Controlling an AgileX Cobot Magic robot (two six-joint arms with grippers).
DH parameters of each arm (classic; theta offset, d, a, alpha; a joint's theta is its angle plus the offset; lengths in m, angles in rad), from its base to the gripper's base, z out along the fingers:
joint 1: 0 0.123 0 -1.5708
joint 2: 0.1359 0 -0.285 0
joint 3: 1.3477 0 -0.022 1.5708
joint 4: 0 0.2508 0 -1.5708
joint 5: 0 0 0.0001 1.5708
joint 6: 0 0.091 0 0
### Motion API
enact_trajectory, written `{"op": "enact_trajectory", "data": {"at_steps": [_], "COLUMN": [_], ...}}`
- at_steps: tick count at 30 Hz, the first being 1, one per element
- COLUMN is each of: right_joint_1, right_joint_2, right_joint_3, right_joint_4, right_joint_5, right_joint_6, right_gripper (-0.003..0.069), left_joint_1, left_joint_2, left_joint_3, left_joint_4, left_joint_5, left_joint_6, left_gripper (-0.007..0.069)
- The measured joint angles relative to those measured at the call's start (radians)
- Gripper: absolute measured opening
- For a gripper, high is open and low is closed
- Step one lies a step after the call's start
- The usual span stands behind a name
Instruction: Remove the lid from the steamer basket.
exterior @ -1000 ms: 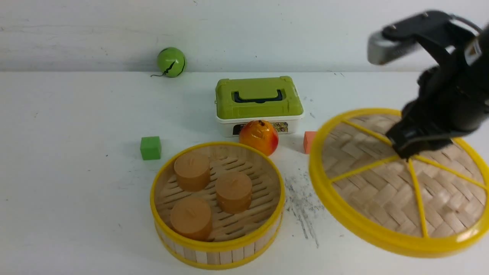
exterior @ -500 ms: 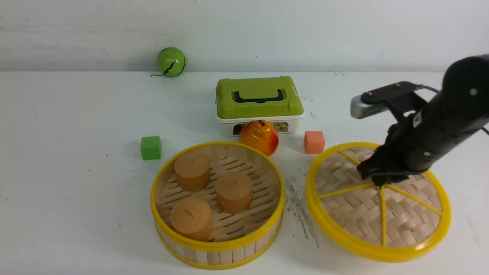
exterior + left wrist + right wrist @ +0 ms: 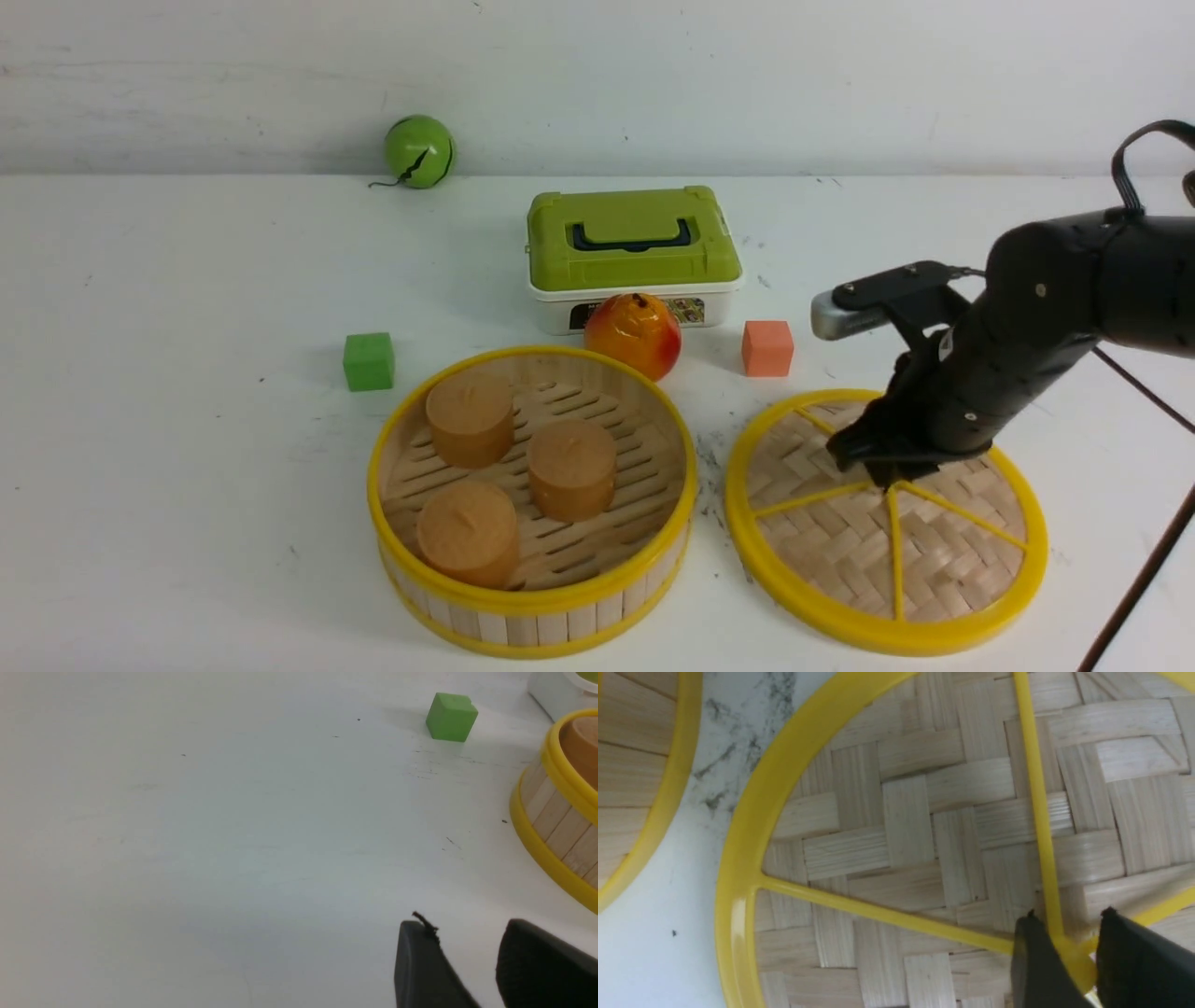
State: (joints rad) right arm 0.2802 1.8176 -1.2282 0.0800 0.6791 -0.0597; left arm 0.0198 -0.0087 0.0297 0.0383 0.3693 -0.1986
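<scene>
The lid (image 3: 840,551), a woven bamboo disc with a yellow rim and spokes, lies flat at table level to the right of the steamer basket (image 3: 532,611), apart from it. It touches the table. My right gripper (image 3: 882,471) is opening around the lid's yellow hub; in the right wrist view the gripper (image 3: 1069,914) straddles the hub above the lid's weave (image 3: 901,826). The basket stands uncovered with brown cylinders (image 3: 569,467) inside. My left gripper (image 3: 467,926) is open and empty over bare table, beside the basket wall (image 3: 556,826). It is out of the front view.
A white box with a green lid (image 3: 633,252) stands behind the basket, with a red-orange fruit (image 3: 633,334) in front of it. An orange cube (image 3: 767,347) sits behind the lid, a green cube (image 3: 368,360) left of the basket, and a green ball (image 3: 418,150) at the back wall.
My right arm has carried the lid down and to the left, from tilted high at the right edge to flat at table level beside the basket. Nothing else has moved.
</scene>
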Motion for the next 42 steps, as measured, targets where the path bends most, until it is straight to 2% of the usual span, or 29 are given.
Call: {"op": "enact_trajectory", "data": {"at_steps": [2,3,4,8,12,21,23,34,42], "right_joint_1": [0.0,0.0,0.0,0.0,0.0,0.0,0.0,0.0,0.0], "right_joint_2": [-0.004,-0.007,-0.031,-0.145,-0.378,-0.871,-0.959,-1.308,-1.339], "right_joint_3": [-0.034,-0.041,-0.058,-0.062,-0.013,0.27,0.33,0.593,0.608], "right_joint_4": [0.0,0.0,0.0,0.012,0.048,0.059,0.064,0.105,0.105], "right_joint_5": [0.053,0.059,0.101,0.161,0.149,0.031,-0.016,-0.332,-0.375], "right_joint_6": [0.015,0.017,0.02,0.021,0.006,0.0,0.0,0.0,0.0], "right_gripper": [0.0307,0.0312,0.0349,0.0366,0.0306,0.0036,-0.0004,-0.0023,-0.0022], "left_joint_1": [0.0,0.0,0.0,0.0,0.0,0.0,0.0,0.0,0.0], "left_joint_2": [0.0,0.0,0.0,0.0,0.0,0.0,0.0,0.0,0.0], "left_joint_3": [0.0,0.0,0.0,0.0,0.0,0.0,0.0,0.0,0.0], "left_joint_4": [0.0,0.0,0.0,0.0,0.0,0.0,0.0,0.0,0.0], "left_joint_5": [0.0,0.0,0.0,0.0,0.0,0.0,0.0,0.0,0.0], "left_joint_6": [0.0,0.0,0.0,0.0,0.0,0.0,0.0,0.0,0.0], "left_gripper": [0.0239,0.0239,0.0239,0.0239,0.0239,0.0239,0.0239,0.0239,0.0239]}}
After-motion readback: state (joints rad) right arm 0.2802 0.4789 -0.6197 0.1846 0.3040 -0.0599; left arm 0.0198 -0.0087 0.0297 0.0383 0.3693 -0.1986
